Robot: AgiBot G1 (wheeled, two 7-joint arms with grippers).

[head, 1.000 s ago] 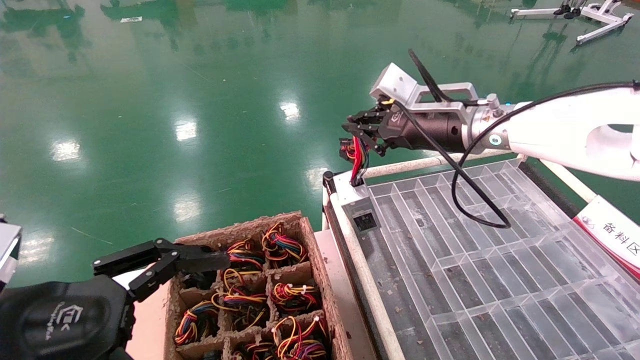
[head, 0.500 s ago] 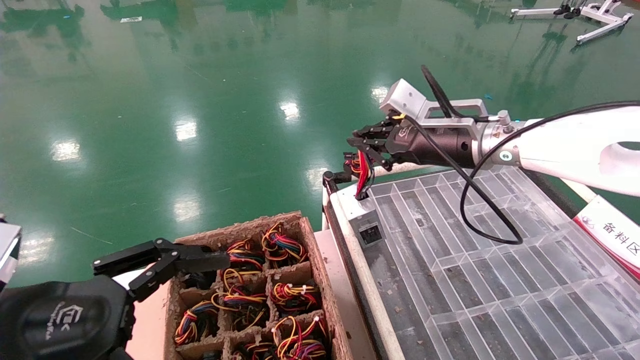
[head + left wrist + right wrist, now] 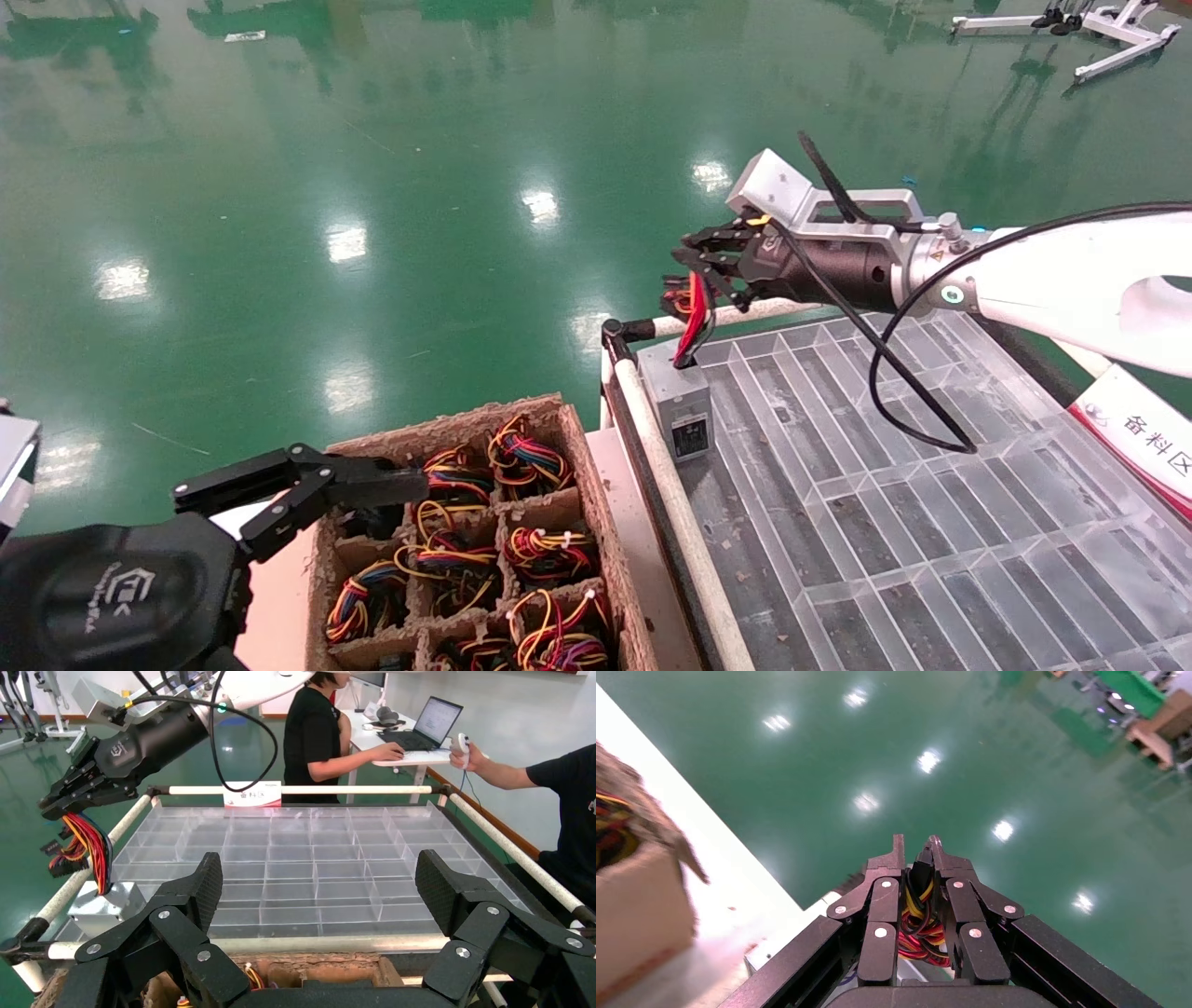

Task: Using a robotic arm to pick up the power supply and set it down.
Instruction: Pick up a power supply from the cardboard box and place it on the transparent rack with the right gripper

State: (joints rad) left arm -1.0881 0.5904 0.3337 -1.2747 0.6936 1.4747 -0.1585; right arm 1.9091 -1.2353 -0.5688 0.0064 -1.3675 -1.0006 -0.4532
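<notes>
The power supply (image 3: 680,405) is a small silver-grey box with a black socket face, and it also shows in the left wrist view (image 3: 105,906). It hangs by its red, yellow and black wire bundle (image 3: 694,321) at the clear tray's (image 3: 931,522) far-left corner, beside the white rail. Whether its base rests on the tray I cannot tell. The white right arm's gripper (image 3: 698,261) is shut on the wires just above it; the right wrist view shows the gripper (image 3: 916,846) pinching the wires (image 3: 919,924). The left gripper (image 3: 307,499) is parked open over the cardboard box, and it holds nothing (image 3: 316,888).
A cardboard divider box (image 3: 596,485) holding several wire bundles stands left of the tray. A white rail (image 3: 670,503) frames the tray, and a red-and-white sign (image 3: 1145,438) lies at its right. Green floor lies beyond. Two people (image 3: 323,734) are at a desk behind the tray.
The right gripper has carried the power supply a little to the right and lower, at the tray's far-left corner. The left arm has not moved.
</notes>
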